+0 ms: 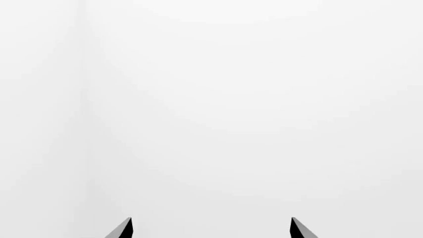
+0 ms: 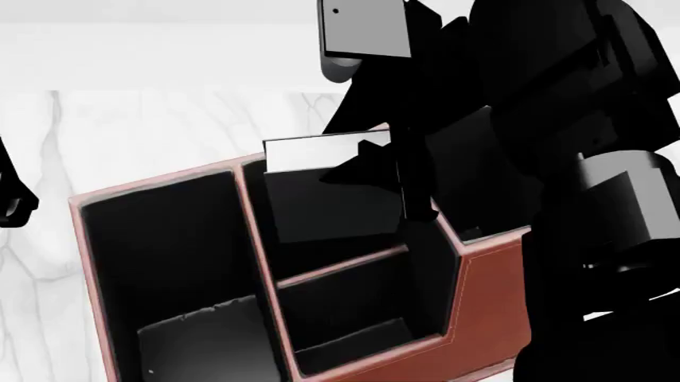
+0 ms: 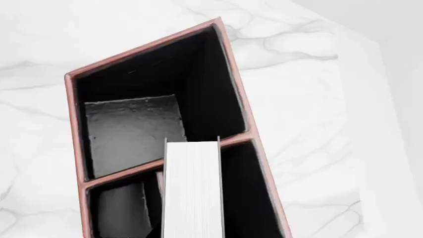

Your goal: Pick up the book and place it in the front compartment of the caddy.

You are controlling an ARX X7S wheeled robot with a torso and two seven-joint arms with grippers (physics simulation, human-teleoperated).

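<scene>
Book held upright over the caddy by right arm, not yet lowered into a cell.

Book (image 2: pixel 324 191) stands on edge, white page edge (image 3: pixel 191 188) up, long axis roughly vertical, lower part still above the caddy (image 2: pixel 489 302) rim, directly beneath the right gripper (image 2: pixel 391 179), which is clamped on it. Which cell counts as front is hard to tell; book sits across the divider (image 3: pixel 158 163) line in the wrist view. Left gripper (image 1: pixel 211 230) spread, empty, facing blank white, well apart.
</scene>
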